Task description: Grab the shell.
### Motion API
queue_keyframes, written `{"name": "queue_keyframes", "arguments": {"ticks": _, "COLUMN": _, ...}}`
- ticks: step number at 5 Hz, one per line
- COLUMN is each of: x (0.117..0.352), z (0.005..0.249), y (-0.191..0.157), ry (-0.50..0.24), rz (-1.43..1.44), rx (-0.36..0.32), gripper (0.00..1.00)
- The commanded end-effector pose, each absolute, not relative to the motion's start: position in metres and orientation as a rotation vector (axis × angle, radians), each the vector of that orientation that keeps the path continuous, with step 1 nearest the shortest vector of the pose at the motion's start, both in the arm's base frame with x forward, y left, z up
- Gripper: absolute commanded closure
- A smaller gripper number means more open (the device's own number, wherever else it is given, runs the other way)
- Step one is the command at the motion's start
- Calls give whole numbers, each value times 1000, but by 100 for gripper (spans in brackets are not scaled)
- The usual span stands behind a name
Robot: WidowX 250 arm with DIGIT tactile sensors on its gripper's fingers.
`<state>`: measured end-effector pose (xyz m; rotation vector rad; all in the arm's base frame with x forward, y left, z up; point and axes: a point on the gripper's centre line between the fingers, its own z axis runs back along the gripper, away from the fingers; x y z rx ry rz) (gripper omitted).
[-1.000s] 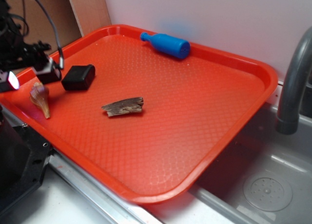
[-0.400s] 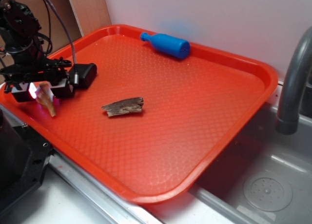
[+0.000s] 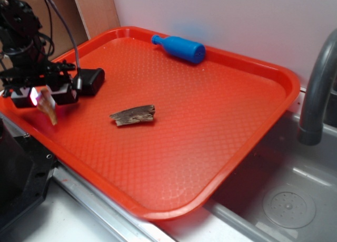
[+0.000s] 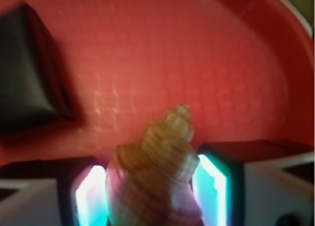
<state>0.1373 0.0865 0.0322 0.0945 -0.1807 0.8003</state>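
Observation:
The shell [image 3: 49, 108] is a tan, ribbed spiral at the near left corner of the red tray [image 3: 210, 121], its pointed end hanging down toward the tray floor. My gripper [image 3: 45, 97] straddles its wide end. In the wrist view the shell [image 4: 155, 172] fills the gap between the two glowing pads, and both press against its sides, so my gripper [image 4: 152, 196] is shut on the shell. Whether the shell's point touches the tray cannot be told.
A black block [image 3: 90, 79] sits just right of the gripper, also in the wrist view as the black block [image 4: 27, 83]. A flat bark piece [image 3: 133, 115] lies mid-tray and a blue bottle [image 3: 179, 48] lies at the back. A grey faucet [image 3: 316, 89] and sink [image 3: 295, 200] are on the right.
The gripper came in from the left over the shell and took it between its pads. Since 0.4 s ago gripper and shell shifted slightly left together.

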Motion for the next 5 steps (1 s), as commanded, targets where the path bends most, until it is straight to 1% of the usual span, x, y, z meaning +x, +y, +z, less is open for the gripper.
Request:
{"name": "queue_keyframes", "arguments": {"ticks": 1, "x": 156, "z": 136, "y": 76, "ry": -273, "rz": 463, "rx": 143, "gripper": 100}}
{"name": "queue_keyframes", "arguments": {"ticks": 2, "x": 167, "z": 185, "y": 50, "ry": -227, "rz": 421, "rx": 215, "gripper": 100}}
{"name": "queue_keyframes", "arguments": {"ticks": 3, "x": 178, "z": 221, "y": 36, "ry": -194, "rz": 358, "rx": 181, "gripper": 100}}
{"name": "queue_keyframes", "arguments": {"ticks": 4, "x": 187, "z": 230, "y": 31, "ry": -167, "rz": 328, "rx": 143, "gripper": 100}}
{"name": "queue_keyframes", "arguments": {"ticks": 5, "x": 191, "z": 229, "y": 34, "ry": -164, "rz": 329, "rx": 134, "gripper": 100}}
